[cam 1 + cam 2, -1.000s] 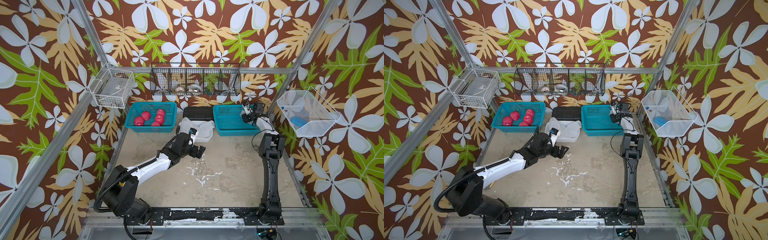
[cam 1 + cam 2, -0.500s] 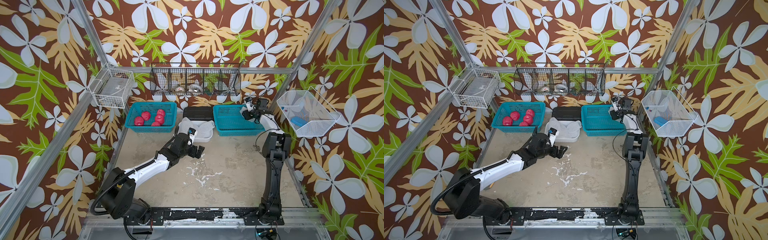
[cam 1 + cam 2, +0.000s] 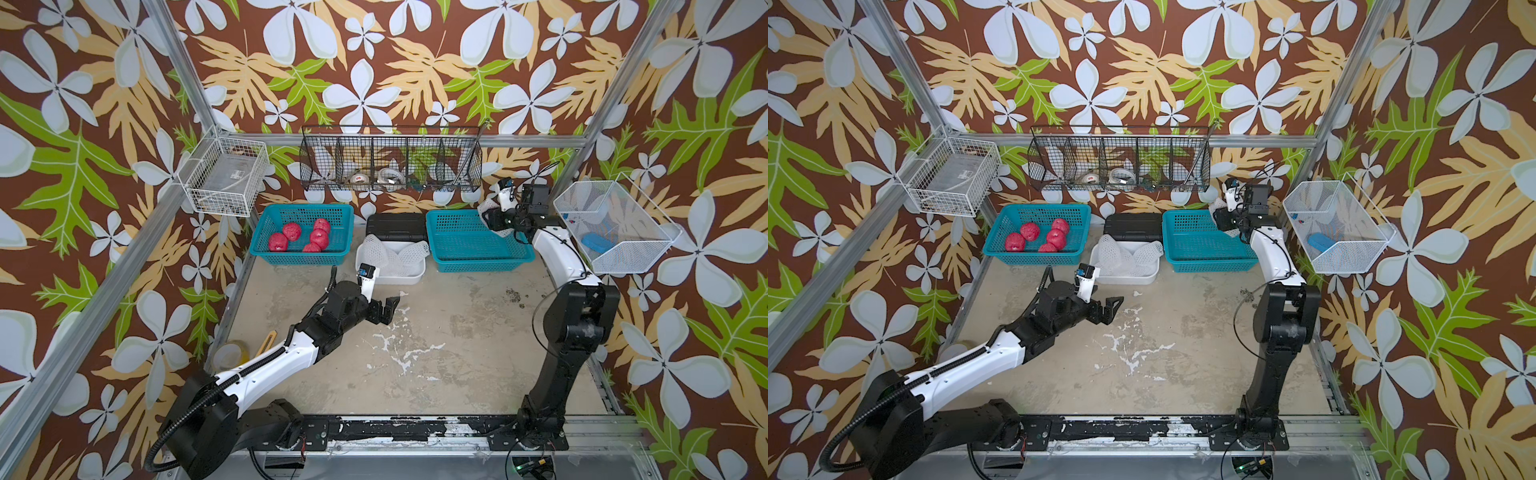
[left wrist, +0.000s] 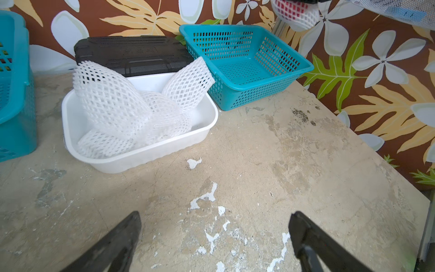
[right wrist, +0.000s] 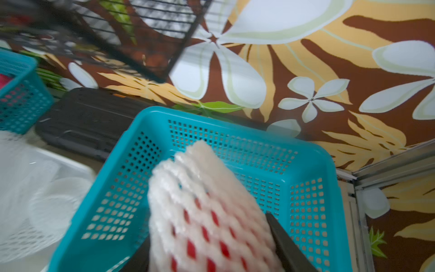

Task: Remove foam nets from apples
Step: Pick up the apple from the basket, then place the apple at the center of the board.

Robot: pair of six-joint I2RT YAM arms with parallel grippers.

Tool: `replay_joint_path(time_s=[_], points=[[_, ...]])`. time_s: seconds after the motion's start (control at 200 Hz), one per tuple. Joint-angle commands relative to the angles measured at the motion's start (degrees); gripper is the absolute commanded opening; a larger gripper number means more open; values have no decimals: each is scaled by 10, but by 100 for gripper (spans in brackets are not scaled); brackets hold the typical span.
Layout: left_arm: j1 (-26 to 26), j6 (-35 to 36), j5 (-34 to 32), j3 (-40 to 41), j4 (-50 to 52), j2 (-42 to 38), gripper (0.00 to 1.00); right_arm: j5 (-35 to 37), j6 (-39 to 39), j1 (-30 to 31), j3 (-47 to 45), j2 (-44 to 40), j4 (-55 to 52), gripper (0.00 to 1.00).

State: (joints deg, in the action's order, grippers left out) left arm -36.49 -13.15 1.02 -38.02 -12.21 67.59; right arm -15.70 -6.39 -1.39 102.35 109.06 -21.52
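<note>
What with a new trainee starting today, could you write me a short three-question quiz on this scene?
1. True or false: the left gripper is shut on a net.
2. What does the right gripper hold? A) a bare apple B) a netted apple C) an empty net
3. How many bare apples lie in the teal basket that holds fruit?

Key: 1 false, its jaws stand wide apart over the table with nothing between them; 2 B; 3 five.
</note>
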Motion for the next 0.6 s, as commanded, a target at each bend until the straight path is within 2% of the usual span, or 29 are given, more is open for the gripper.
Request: replay_joint_path(time_s=[0.0,0.175,0.265,0.345,0.435,0.596], points=[[-1,-15,-24,34,-64,-36,100,47,69,29,-78,-83,3,50],[-1,-31,-65,102,-114,-110,100,44,147,118,-271,-235,71,48],[-1,-35,-99,127,-114,-137,100,22,168,186,-358,-293,100,48],[-1,-39,-121,148,-113,-154,100,39,174,258,-424,-334,123,47],[-1,-47,-135,168,-117,-163,100,53,190,323,-476,-340,129,47],[-1,-60,-147,184,-126,-156,100,77,208,389,-512,-291,106,48]])
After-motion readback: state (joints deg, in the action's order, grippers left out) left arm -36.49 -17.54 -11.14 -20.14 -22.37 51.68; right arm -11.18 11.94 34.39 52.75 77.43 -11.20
